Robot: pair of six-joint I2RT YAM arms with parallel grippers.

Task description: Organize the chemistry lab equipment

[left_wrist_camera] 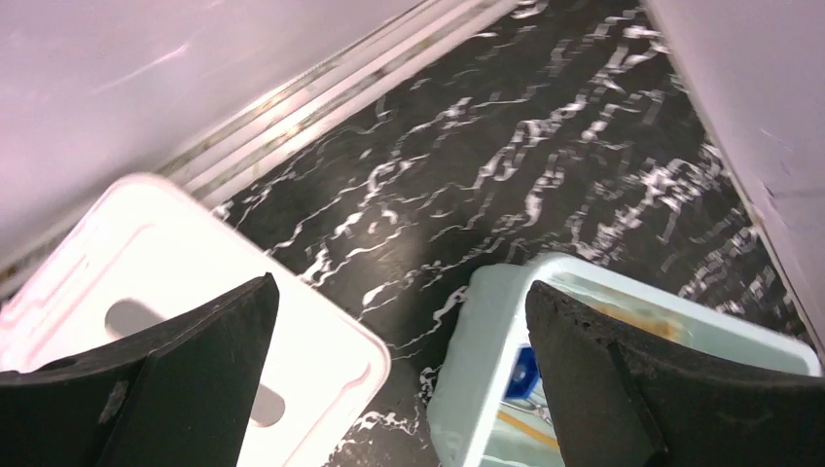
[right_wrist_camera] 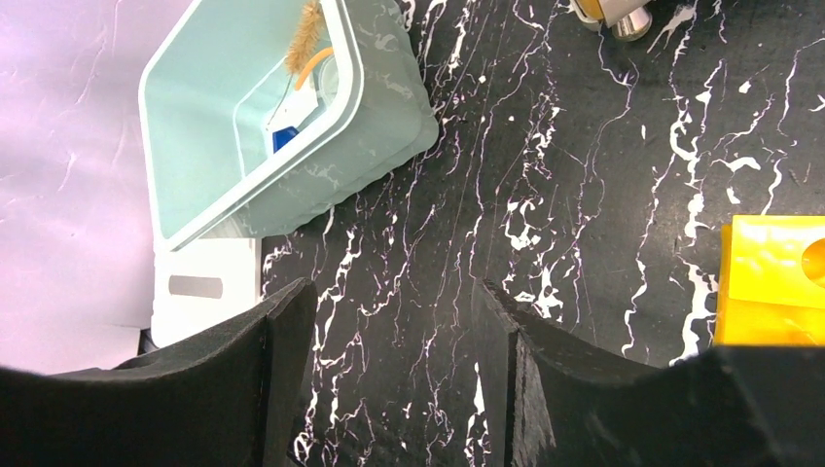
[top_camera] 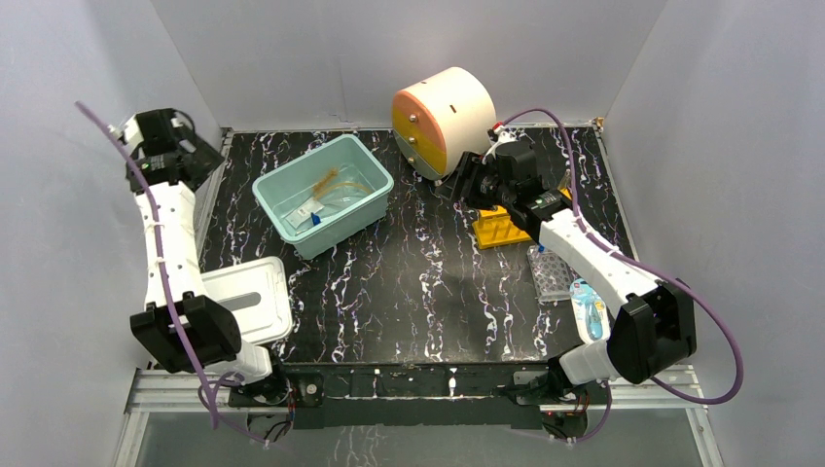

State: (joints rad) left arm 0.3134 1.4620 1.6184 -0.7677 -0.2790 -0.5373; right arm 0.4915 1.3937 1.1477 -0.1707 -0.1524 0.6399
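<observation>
Upper centre, the teal bin [top_camera: 340, 230] holds the brown brush [right_wrist_camera: 304, 34], while the yellow holed rack [top_camera: 498, 232], right of centre, sits just lower right of the right gripper [right_wrist_camera: 394, 311], jaws spread and empty, nearer than the open left gripper [left_wrist_camera: 399, 311] at upper left.
</observation>
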